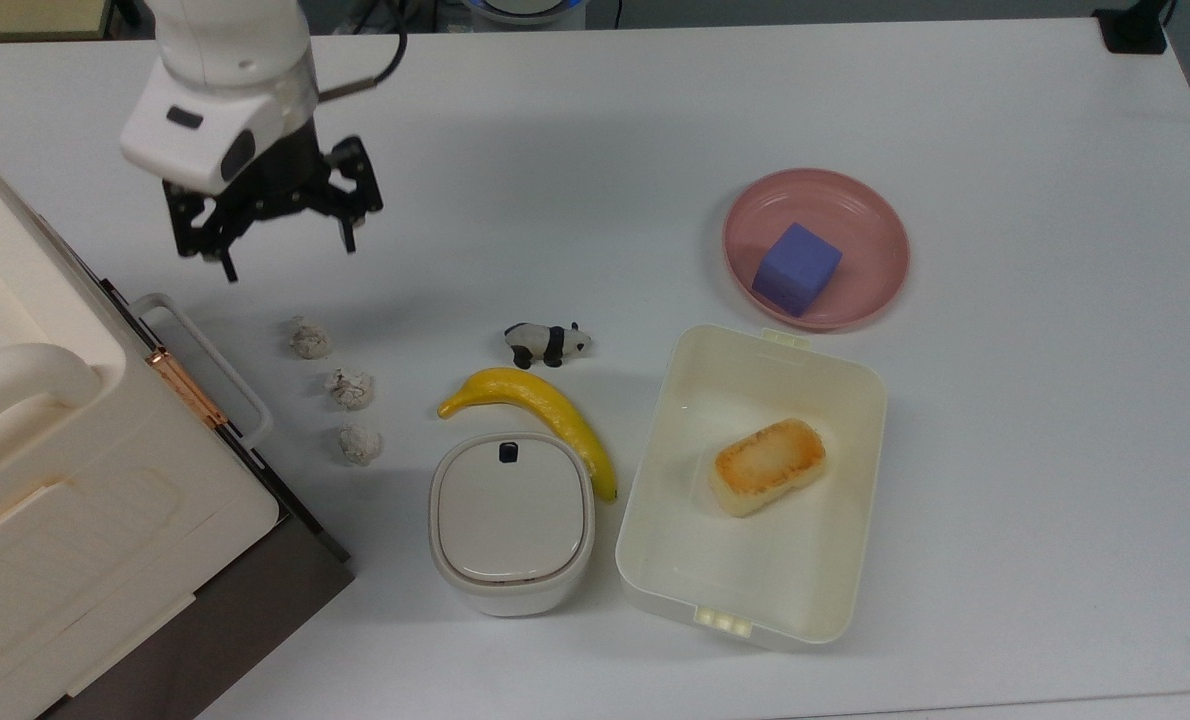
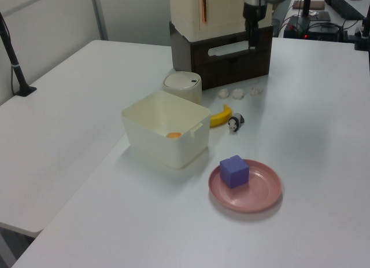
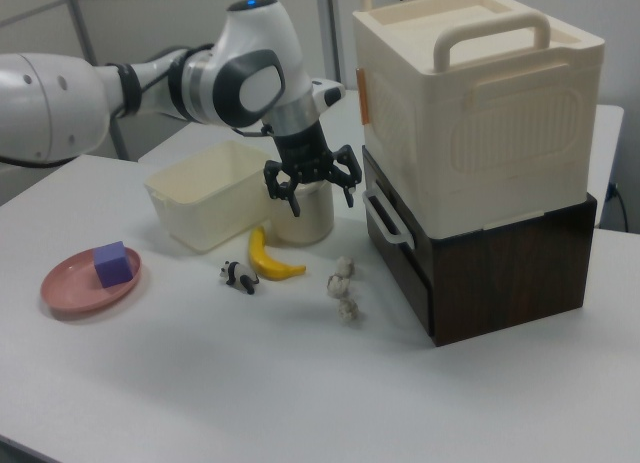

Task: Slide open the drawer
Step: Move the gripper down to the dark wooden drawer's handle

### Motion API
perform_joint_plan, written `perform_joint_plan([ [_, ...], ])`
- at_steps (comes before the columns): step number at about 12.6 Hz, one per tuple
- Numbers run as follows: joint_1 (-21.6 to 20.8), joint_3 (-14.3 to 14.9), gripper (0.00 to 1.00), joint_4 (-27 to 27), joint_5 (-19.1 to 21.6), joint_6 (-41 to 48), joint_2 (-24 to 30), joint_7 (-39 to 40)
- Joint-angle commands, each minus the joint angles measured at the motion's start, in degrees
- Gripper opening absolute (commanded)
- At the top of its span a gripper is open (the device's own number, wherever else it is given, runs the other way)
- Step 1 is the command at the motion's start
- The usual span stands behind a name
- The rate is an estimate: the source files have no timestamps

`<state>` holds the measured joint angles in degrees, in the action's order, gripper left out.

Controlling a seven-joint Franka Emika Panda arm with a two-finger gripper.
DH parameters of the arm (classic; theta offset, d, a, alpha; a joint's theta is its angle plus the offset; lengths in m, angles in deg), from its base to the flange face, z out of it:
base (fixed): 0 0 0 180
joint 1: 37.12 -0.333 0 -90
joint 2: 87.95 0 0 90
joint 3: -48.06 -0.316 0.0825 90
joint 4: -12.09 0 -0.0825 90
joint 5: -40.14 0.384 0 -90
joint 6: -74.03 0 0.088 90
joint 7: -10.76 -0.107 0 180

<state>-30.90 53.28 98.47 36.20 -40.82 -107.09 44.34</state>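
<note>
The drawer (image 2: 199, 51) is the upper dark-brown front under the cream cabinet (image 1: 45, 480), and it sits flush with that body, shut. Its whitish loop handle (image 1: 217, 366) pokes out toward the table in the top view and also appears as the handle (image 2: 228, 48) and the handle (image 3: 385, 223). My gripper (image 1: 288, 255) hangs open above the table, up and right of the handle in the top view, with nothing between its fingers. It is the same gripper (image 3: 312, 190) just to the right view's left of the drawer front, and the gripper (image 2: 251, 39) before the handle's right end.
Three whitish crumpled lumps (image 1: 350, 388) lie in a row just off the handle. Farther along are a toy panda (image 1: 547, 343), a banana (image 1: 545, 412), a round lidded pot (image 1: 511, 520), a cream tub (image 1: 655, 520) holding bread and a pink plate (image 1: 870, 250) with a purple cube.
</note>
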Motion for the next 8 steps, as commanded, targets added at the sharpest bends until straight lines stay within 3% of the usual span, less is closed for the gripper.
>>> perform_joint_plan([
  [1, -0.42, 0.24, 0.97, -0.08, -2.03, -6.16, -2.92, 0.70],
  [5, 0.90, 0.32, 0.89, -0.08, -2.12, -12.76, -4.68, 0.26],
  [8, 1.60, 0.32, 0.76, -0.17, -4.31, -15.39, -6.70, 0.26],
])
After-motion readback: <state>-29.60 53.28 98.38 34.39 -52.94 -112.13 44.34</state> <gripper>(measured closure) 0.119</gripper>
